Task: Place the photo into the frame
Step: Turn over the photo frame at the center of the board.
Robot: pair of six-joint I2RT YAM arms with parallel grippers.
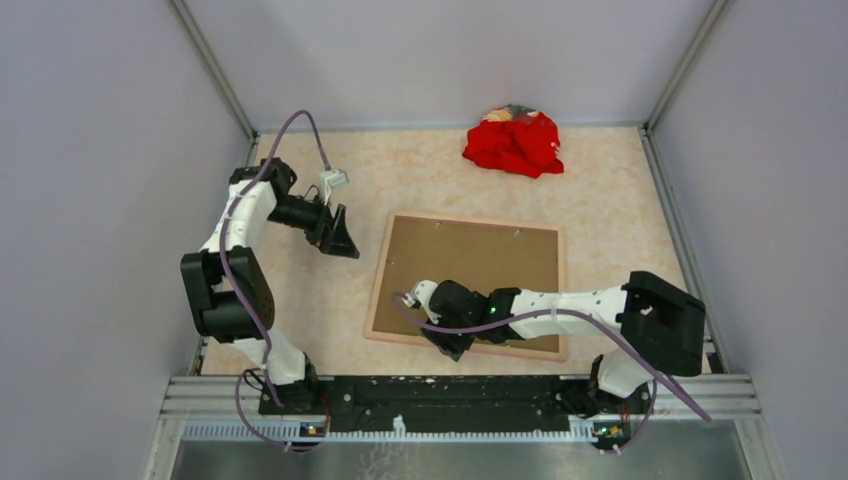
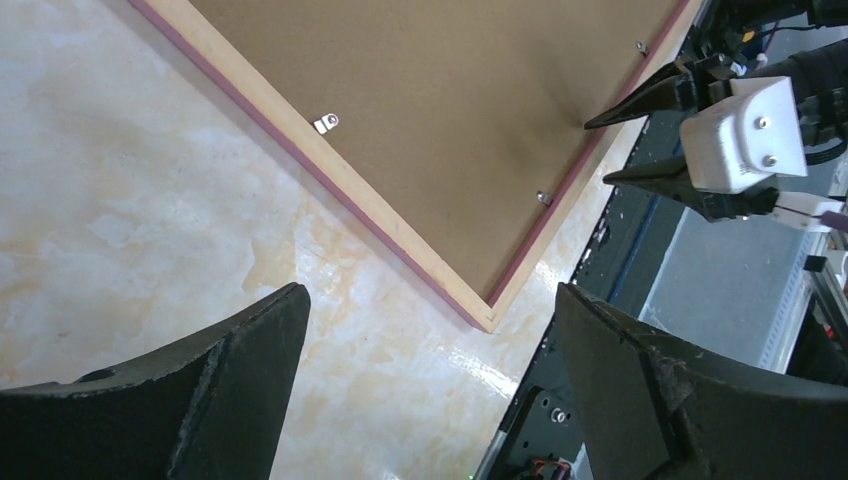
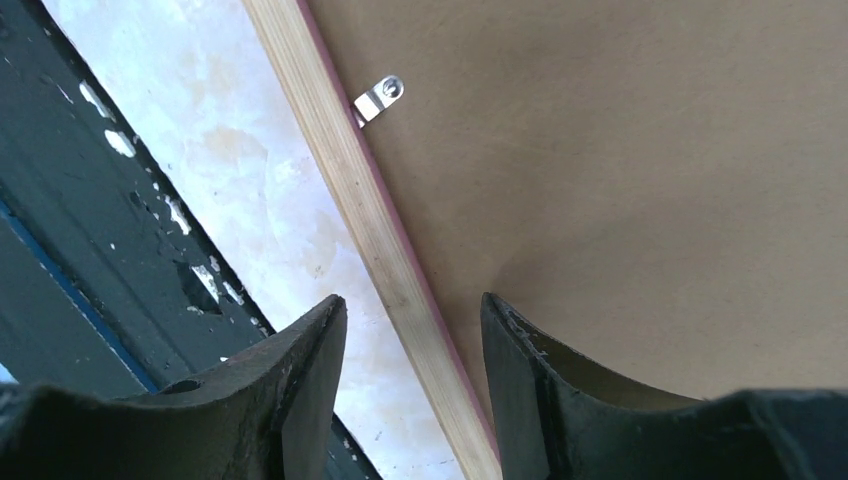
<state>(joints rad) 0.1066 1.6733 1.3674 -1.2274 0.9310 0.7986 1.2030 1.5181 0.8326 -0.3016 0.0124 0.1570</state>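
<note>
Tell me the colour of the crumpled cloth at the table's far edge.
The cloth is bright red; the top external view shows it best.

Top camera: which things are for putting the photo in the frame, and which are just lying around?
For the job: large thin rectangular picture frame, tan wood back up; plain brown backing board lying in it. The photo is not in sight.
Just lying about: red cloth heap.

Left tool (image 2: pixel 430 290) high, jaws wide; right tool (image 3: pixel 412 300) low, jaws partly apart.

Grey walls (image 1: pixel 420 50) enclose a marbled beige tabletop (image 1: pixel 420 180)
</note>
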